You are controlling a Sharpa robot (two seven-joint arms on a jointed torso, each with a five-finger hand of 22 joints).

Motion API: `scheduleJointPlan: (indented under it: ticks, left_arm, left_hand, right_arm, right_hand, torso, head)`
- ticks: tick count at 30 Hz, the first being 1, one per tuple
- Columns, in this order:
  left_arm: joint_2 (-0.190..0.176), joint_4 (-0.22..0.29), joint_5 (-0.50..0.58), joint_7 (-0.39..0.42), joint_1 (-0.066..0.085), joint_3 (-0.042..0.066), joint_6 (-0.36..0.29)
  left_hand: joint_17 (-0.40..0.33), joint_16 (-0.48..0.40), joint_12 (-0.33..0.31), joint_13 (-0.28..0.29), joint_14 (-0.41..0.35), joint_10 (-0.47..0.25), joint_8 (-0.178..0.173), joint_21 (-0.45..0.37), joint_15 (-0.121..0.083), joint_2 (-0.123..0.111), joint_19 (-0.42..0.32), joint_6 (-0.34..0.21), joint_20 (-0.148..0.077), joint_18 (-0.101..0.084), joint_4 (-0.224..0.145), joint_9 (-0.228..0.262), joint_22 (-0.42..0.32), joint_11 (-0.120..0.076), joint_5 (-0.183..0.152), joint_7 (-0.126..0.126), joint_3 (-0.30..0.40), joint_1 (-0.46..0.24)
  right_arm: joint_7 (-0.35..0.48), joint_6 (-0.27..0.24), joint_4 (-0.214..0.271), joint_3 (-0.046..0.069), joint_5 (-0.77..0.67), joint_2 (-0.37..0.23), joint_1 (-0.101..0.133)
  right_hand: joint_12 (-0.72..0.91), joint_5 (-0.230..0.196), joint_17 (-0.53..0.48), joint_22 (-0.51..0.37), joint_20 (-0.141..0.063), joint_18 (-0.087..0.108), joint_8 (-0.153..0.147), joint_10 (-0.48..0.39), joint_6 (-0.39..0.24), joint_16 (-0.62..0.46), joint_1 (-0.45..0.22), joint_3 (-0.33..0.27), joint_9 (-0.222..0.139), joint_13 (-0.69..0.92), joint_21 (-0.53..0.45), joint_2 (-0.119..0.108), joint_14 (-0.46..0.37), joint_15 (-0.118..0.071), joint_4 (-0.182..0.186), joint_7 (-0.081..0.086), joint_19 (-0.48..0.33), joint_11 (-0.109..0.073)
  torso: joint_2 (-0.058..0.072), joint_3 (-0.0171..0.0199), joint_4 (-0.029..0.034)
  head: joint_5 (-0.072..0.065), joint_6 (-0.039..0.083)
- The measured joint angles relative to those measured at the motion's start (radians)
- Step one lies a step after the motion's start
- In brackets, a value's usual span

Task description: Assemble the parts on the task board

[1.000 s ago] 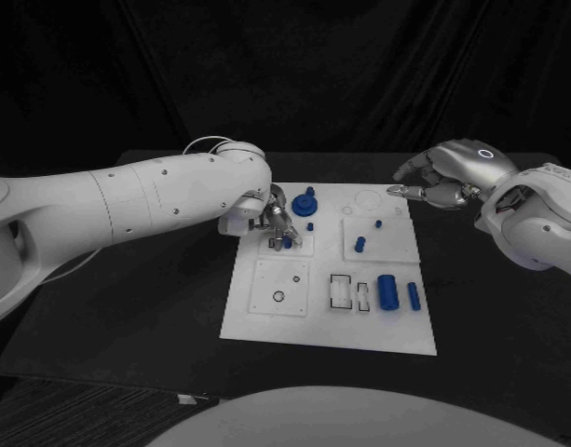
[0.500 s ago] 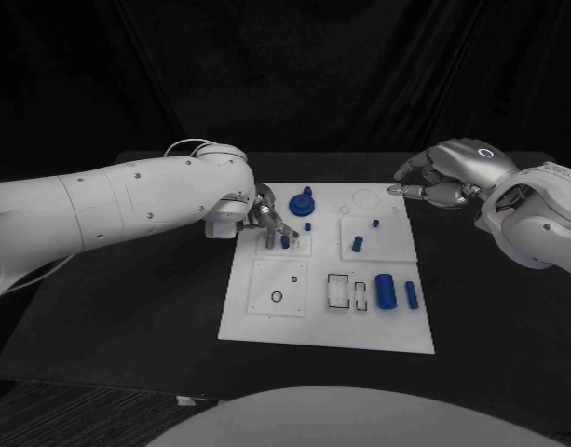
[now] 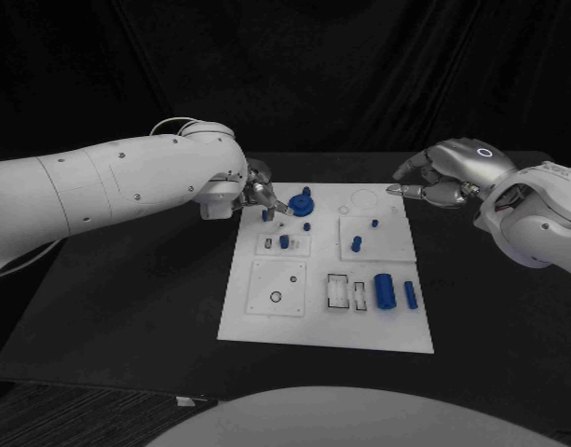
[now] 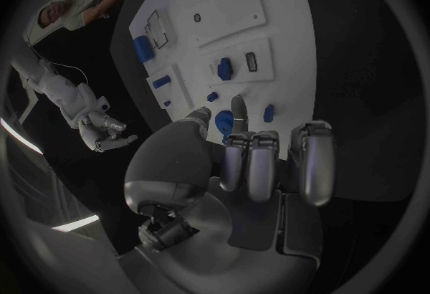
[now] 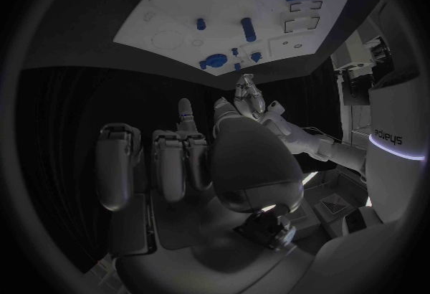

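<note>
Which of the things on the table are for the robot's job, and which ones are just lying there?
For the job:
- the task board
- the blue parts on it, such as the big cylinder, the flat bar and the round knob piece
- the left hand, hovering by the board's far corner

Just there:
- the black table
- the right hand, off the board, fingers curled, holding nothing

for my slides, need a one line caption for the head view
Left hand hovers open over the white task board's far left corner near blue parts, right hand waiting curled off its far right.
</note>
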Motion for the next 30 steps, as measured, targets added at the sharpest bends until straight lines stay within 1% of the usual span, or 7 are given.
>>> scheduleJointPlan:
  ticks: [4, 12, 15, 20, 24, 28, 30]
  left_arm:
    - [0.022, -0.025, 0.0, 0.01, 0.0, 0.0, 0.033]
    - [0.061, -0.071, 0.0, 0.018, 0.0, 0.0, 0.085]
    - [0.068, -0.085, 0.0, 0.019, 0.0, 0.0, 0.099]
    - [0.076, -0.095, 0.0, 0.023, -0.001, 0.0, 0.114]
    - [0.078, -0.096, 0.0, 0.034, -0.001, 0.0, 0.115]
    - [0.079, -0.096, 0.0, 0.052, -0.002, 0.0, 0.111]
    - [0.08, -0.097, 0.0, 0.062, -0.002, 0.0, 0.106]
  left_hand:
    - [0.0, 0.0, 0.0, 0.0, 0.0, 0.0, -0.027, 0.0, 0.0, 0.005, 0.0, 0.023, 0.0, 0.0, -0.006, -0.033, 0.0, 0.0, 0.0, -0.003, 0.006, 0.02]
    - [0.0, 0.0, 0.0, 0.0, 0.002, 0.0, -0.238, -0.013, 0.002, 0.001, -0.001, 0.103, 0.001, 0.0, -0.004, -0.261, 0.0, 0.007, 0.0, 0.016, 0.016, 0.038]
    - [0.0, 0.0, 0.0, 0.0, 0.0, 0.002, -0.312, -0.02, 0.018, 0.001, -0.006, 0.091, 0.013, 0.0, -0.007, -0.347, 0.0, 0.024, 0.0, 0.031, 0.018, 0.038]
    - [0.0, 0.0, 0.0, 0.0, 0.0, 0.001, -0.394, -0.028, 0.039, 0.003, -0.013, 0.045, 0.031, 0.0, -0.013, -0.454, 0.0, 0.05, -0.007, 0.068, 0.024, 0.048]
    - [0.0, 0.0, 0.0, 0.0, 0.002, 0.001, -0.401, -0.032, 0.059, 0.01, -0.013, -0.035, 0.052, 0.0, -0.033, -0.558, 0.0, 0.073, -0.026, 0.091, 0.025, 0.061]
    - [0.0, 0.0, 0.0, 0.0, 0.002, 0.002, -0.401, -0.036, 0.059, 0.014, -0.017, -0.087, 0.055, 0.01, -0.047, -0.615, 0.0, 0.073, -0.051, 0.094, 0.028, 0.074]
    - [0.0, 0.0, 0.0, 0.0, 0.0, 0.001, -0.401, -0.037, 0.052, 0.014, -0.016, -0.097, 0.055, 0.017, -0.053, -0.644, 0.0, 0.054, -0.054, 0.076, 0.025, 0.075]
  right_arm:
    - [0.0, 0.0, 0.0, 0.0, 0.0, 0.001, -0.001]
    - [0.0, 0.0, -0.002, 0.0, 0.0, 0.002, -0.007]
    - [0.0, 0.0, -0.002, 0.0, 0.0, 0.002, -0.01]
    - [0.0, 0.0, -0.003, 0.0, 0.0, 0.001, -0.012]
    - [0.0, 0.0, -0.003, 0.0, 0.0, 0.0, -0.013]
    - [0.0, 0.0, -0.003, 0.0, 0.0, -0.002, -0.013]
    - [0.0, 0.0, -0.004, 0.0, 0.0, -0.002, -0.013]
  right_hand:
    - [0.0, 0.0, 0.0, 0.0, 0.0, 0.0, 0.0, 0.0, 0.0, 0.0, 0.0, 0.0, 0.0, 0.0, 0.0, 0.0, 0.0, 0.0, 0.0, 0.0, 0.0, 0.0]
    - [0.0, 0.0, 0.0, 0.0, 0.0, 0.0, 0.0, 0.0, 0.0, 0.0, 0.0, 0.0, 0.0, 0.0, 0.0, 0.0, 0.0, 0.0, 0.0, 0.0, 0.0, 0.0]
    - [0.0, 0.0, 0.0, 0.0, 0.0, 0.0, 0.0, 0.0, 0.0, 0.0, 0.0, 0.0, 0.0, 0.0, 0.0, 0.0, 0.0, 0.0, 0.0, 0.0, 0.0, 0.0]
    - [0.0, 0.0, 0.0, 0.0, 0.0, 0.0, 0.0, 0.0, 0.0, 0.0, 0.0, 0.0, 0.0, 0.0, 0.0, 0.0, 0.0, 0.0, 0.0, 0.0, 0.0, 0.0]
    - [0.0, 0.004, 0.0, 0.0, 0.0, 0.0, 0.0, 0.0, 0.0, 0.0, 0.0, 0.0, 0.0, 0.0, 0.0, 0.0, 0.0, 0.0, 0.0, 0.0, 0.0, 0.0]
    - [0.0, 0.004, 0.0, 0.0, 0.0, 0.0, 0.0, 0.0, 0.0, 0.0, 0.0, 0.0, 0.0, 0.0, 0.0, 0.0, 0.0, 0.0, 0.0, 0.0, 0.0, 0.0]
    - [0.0, 0.004, 0.0, 0.0, 0.0, 0.0, 0.0, 0.0, 0.0, 0.0, 0.0, 0.0, 0.0, 0.0, 0.0, 0.0, 0.0, 0.0, 0.0, 0.0, 0.0, 0.0]
  torso:
    - [0.0, -0.0001, 0.0006]
    - [0.002, -0.0015, -0.0011]
    - [0.002, -0.0015, -0.0012]
    - [0.002, -0.0009, -0.0009]
    - [0.002, -0.0004, -0.0009]
    - [0.002, -0.0002, -0.0009]
    - [0.002, 0.0001, -0.0008]
  head:
    - [-0.001, 0.0]
    - [0.003, 0.0]
    - [0.0, 0.0]
    - [-0.001, 0.0]
    - [0.0, 0.0]
    - [0.0, 0.0]
    - [0.001, 0.0]
